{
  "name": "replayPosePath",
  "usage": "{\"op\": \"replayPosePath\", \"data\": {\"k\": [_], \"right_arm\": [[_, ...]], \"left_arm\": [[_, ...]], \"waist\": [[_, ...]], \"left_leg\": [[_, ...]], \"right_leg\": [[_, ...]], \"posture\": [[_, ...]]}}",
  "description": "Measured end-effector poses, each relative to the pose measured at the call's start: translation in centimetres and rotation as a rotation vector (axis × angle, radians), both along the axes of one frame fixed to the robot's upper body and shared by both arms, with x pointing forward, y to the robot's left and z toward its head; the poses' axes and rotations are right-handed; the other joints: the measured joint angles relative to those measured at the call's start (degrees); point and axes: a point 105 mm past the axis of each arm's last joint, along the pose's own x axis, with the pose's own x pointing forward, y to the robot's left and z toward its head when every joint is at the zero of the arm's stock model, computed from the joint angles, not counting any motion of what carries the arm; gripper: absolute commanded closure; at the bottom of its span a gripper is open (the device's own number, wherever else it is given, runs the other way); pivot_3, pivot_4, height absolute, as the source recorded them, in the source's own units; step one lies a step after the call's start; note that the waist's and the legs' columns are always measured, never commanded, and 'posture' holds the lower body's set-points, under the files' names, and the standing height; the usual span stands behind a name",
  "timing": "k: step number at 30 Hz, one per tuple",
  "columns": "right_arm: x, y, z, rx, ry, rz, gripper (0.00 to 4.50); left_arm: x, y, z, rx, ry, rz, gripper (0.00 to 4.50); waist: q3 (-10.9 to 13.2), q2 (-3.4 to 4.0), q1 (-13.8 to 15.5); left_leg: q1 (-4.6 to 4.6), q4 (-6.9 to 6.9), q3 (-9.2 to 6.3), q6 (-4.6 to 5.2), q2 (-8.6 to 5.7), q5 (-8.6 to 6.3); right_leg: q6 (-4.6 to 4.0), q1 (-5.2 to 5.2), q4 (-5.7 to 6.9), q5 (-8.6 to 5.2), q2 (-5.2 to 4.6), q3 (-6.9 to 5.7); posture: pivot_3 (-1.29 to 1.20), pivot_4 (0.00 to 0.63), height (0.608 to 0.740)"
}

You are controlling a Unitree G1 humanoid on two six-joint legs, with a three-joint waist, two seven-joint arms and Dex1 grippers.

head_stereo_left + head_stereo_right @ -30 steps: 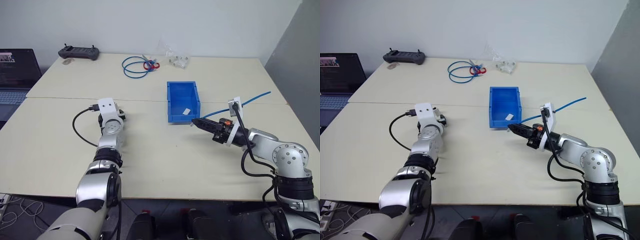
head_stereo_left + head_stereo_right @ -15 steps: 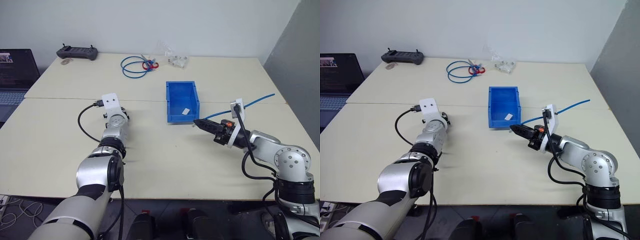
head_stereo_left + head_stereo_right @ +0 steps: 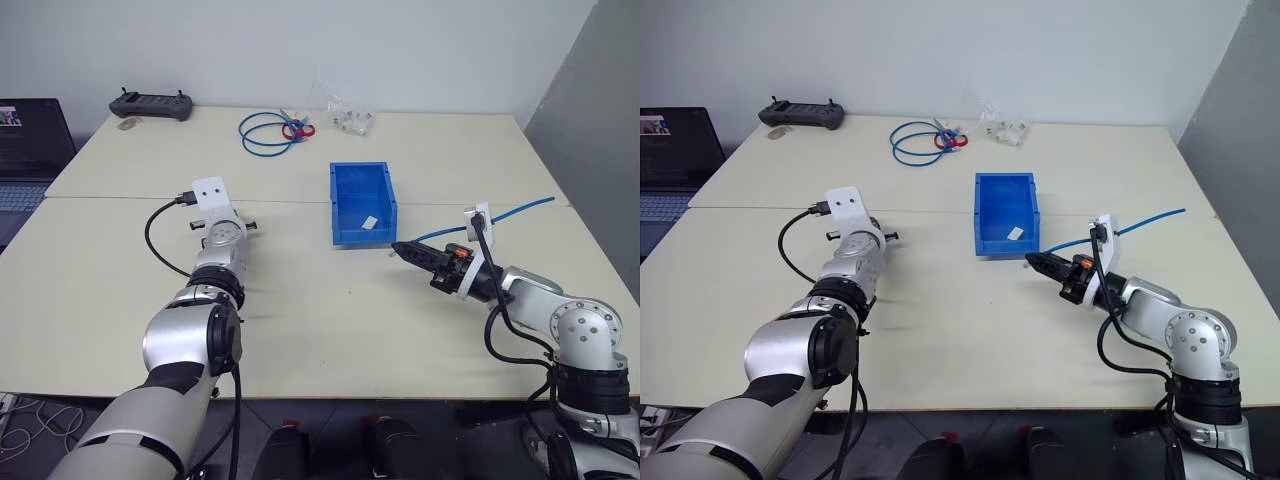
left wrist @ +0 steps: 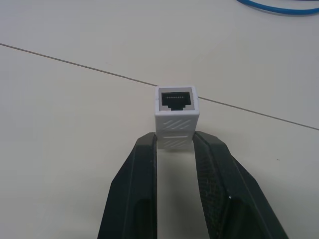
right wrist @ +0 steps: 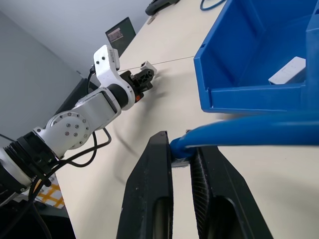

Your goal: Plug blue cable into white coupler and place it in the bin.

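My left gripper [image 4: 174, 145] is shut on the white coupler [image 4: 175, 119], a small boxy block with its socket facing toward the wrist camera, held just above the table. Seen from the head, this gripper [image 3: 247, 227] is left of the bin [image 3: 337, 202], an open blue box at mid-table. My right gripper [image 5: 182, 152] is shut on the plug end of the blue cable [image 5: 249, 130]. It hovers just in front of the bin's near right corner, fingertips [image 3: 398, 248] pointing left. The cable [image 3: 520, 208] trails off to the right edge of the table.
A small white piece [image 3: 370, 222] lies inside the bin. At the back of the table are a coiled blue cable with red bits [image 3: 268, 132], a clear wrap of white pieces [image 3: 350, 118] and a black controller [image 3: 152, 103]. A laptop [image 3: 30, 130] stands at far left.
My left gripper's fingers have closed on the white coupler. The right gripper keeps its grip on the cable and has stayed in place. The head view has shifted slightly.
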Motion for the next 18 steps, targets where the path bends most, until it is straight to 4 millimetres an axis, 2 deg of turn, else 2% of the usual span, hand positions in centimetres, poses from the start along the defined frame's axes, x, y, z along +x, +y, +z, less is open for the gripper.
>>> {"op": "replayPosePath", "data": {"k": [3,5,8,10,11,14,16,18], "right_arm": [[0.0,0.1,0.1,-0.002,-0.005,-0.001,4.29],[-0.1,0.1,0.2,-0.005,-0.011,-0.001,4.29],[-0.3,0.1,0.4,-0.014,-0.026,0.001,4.29],[-0.4,-0.3,0.4,-0.019,-0.029,-0.01,4.29],[-0.5,-0.4,0.4,-0.019,-0.03,-0.01,4.29],[-0.5,-0.2,0.5,-0.018,-0.037,0.007,4.29],[-0.6,0.6,0.8,-0.023,-0.055,0.05,4.29],[-0.3,0.9,0.8,-0.032,-0.061,0.065,4.29]], "left_arm": [[0.2,-0.1,0.2,0.041,0.003,-0.053,3.75],[0.4,-0.2,0.6,0.094,0.003,-0.147,3.75],[-0.7,0.3,1.0,0.192,0.016,-0.46,3.75],[-4.0,0.4,1.5,0.248,0.037,-0.762,3.75],[-6.2,-0.1,1.9,0.268,0.053,-0.919,3.75],[-11.0,-2.7,3.4,0.262,0.083,-1.259,3.75],[-13.6,-4.4,4.1,0.249,0.104,-1.446,3.75],[-14.9,-5.8,3.4,0.27,0.122,-1.578,3.75]], "waist": [[0.0,0.0,0.0],[0.0,0.0,-0.1],[0.0,0.06,-0.9],[0.0,0.06,-1.9],[0.1,0.06,-2.2],[0.1,0.1,-1.5],[0.2,0.26,-0.7],[0.2,0.32,-0.1]], "left_leg": [[0.0,0.0,0.0,0.0,0.0,0.0],[0.02,-0.01,0.05,-0.01,-0.01,0.01],[0.1,-0.1,0.11,-0.05,0.06,0.02],[0.07,-0.13,0.15,-0.33,0.2,0.11],[0.05,-0.13,0.12,-0.43,0.25,0.09],[0.08,-0.11,-0.09,-0.21,0.25,-0.05],[0.14,-0.08,-0.12,-0.18,0.21,-0.03],[0.26,-0.03,-0.03,-0.12,0.13,0.0]], "right_leg": [[0.0,0.0,0.01,0.0,0.0,-0.01],[-0.01,-0.01,0.04,0.0,0.02,-0.04],[-0.27,-0.1,0.16,0.14,0.03,0.06],[-0.42,-0.21,0.2,0.12,0.03,0.17],[-0.55,-0.24,0.22,0.05,0.03,0.2],[-0.74,-0.18,0.28,-0.08,0.04,0.02],[-0.49,-0.09,0.26,-0.26,0.07,-0.01],[-0.42,0.06,0.23,-0.26,0.08,0.0]], "posture": [[0.0,0.15,0.74],[0.0,0.15,0.74],[0.0,0.15,0.74],[0.0,0.15,0.74],[0.0,0.15,0.74],[0.0,0.15,0.74],[0.0,0.15,0.74],[0.0,0.15,0.74]]}}
